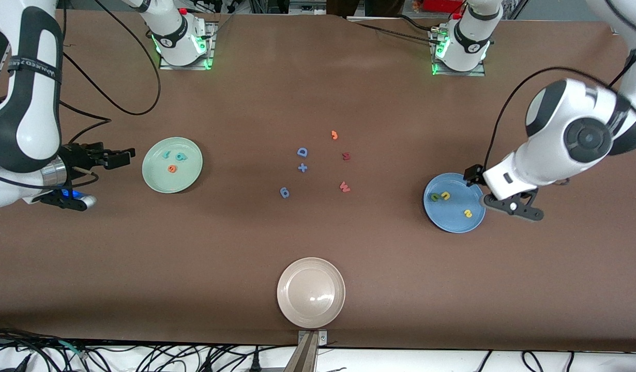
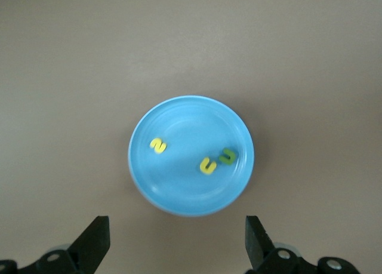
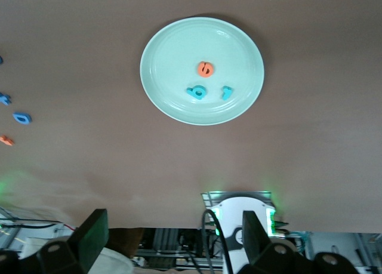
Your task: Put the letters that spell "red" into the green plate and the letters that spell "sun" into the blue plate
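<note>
L gripper (image 2: 176, 241): jaws spread wide, nothing between them. It hangs over the blue plate (image 1: 454, 203), at the rim toward the L arm's end of the table. In the L wrist view the plate sits centred left to right but ahead of the two fingers (image 2: 95, 241), so an offset remains.

Contents of blue plate, qty 3:
- yellow "s" (image 1: 468, 213)
- yellow "n" (image 1: 444, 195), touching or just beside the next item
- olive "u" (image 1: 434, 197)

R gripper (image 1: 122, 156): jaws wide apart, empty, held high beside the green plate (image 1: 172, 165) toward the R arm's end of the table. R arm is moving slowly.

Contents of green plate, qty 3:
- orange "e" (image 1: 171, 168)
- teal "d" (image 1: 181, 156)
- teal "r" (image 1: 166, 154)

Judgement: both words look complete; no task letter is left on the table. The next move is prob. drawing the L gripper back toward the L arm's end of the table; it is already well clear of the rim.

Other items, mid-table, between the plates, well apart from both grippers:
- blue pieces, qty 3: "D" (image 1: 302, 152), cross-shaped piece (image 1: 302, 167), lowercase letter (image 1: 284, 192)
- red "w" (image 1: 344, 187), qty 1
- dark red "m" (image 1: 346, 156), qty 1
- orange hook piece (image 1: 334, 135), qty 1
- beige plate (image 1: 311, 292), qty 1, empty, nearest the front camera
</note>
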### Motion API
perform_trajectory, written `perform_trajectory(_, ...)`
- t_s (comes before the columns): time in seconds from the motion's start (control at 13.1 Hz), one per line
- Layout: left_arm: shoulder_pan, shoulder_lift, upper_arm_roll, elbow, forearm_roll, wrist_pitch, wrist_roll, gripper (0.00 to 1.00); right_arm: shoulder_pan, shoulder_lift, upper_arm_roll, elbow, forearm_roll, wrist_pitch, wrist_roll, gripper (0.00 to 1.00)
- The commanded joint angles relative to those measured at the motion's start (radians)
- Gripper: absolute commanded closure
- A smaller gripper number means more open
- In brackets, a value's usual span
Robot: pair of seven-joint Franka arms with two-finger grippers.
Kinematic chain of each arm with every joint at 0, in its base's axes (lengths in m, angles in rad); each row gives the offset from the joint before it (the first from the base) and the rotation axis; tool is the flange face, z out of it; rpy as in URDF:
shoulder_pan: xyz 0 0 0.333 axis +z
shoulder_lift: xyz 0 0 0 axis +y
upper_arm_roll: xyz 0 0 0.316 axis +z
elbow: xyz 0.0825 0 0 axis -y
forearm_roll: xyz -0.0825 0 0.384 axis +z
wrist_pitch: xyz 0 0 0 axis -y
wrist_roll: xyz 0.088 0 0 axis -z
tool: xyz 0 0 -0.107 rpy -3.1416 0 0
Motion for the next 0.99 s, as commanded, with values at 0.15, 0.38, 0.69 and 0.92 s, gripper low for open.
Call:
perform_trajectory(0.15, 0.004, -0.095, 0.013, 0.170, -0.099, -0.236, 0.026, 0.00, -0.098, -0.149, 0.145, -0.091, -0.106, 0.072, 0.011, 0.01)
perform_trajectory(0.38, -0.104, -0.176, 0.135, 0.173, -0.102, -0.238, 0.026, 0.00, -0.088, -0.277, 0.148, -0.248, -0.140, 0.161, 0.004, 0.01)
perform_trajectory(0.69, -0.342, -0.264, 0.500, 0.172, -0.293, -0.224, 0.029, 0.00, -0.052, -0.462, 0.148, -0.412, -0.152, 0.438, -0.002, 0.01)
perform_trajectory(0.92, -0.440, -0.339, 0.634, 0.126, -0.298, -0.212, 0.028, 0.00, -0.014, -0.463, 0.149, -0.396, -0.252, 0.516, -0.044, 0.01)
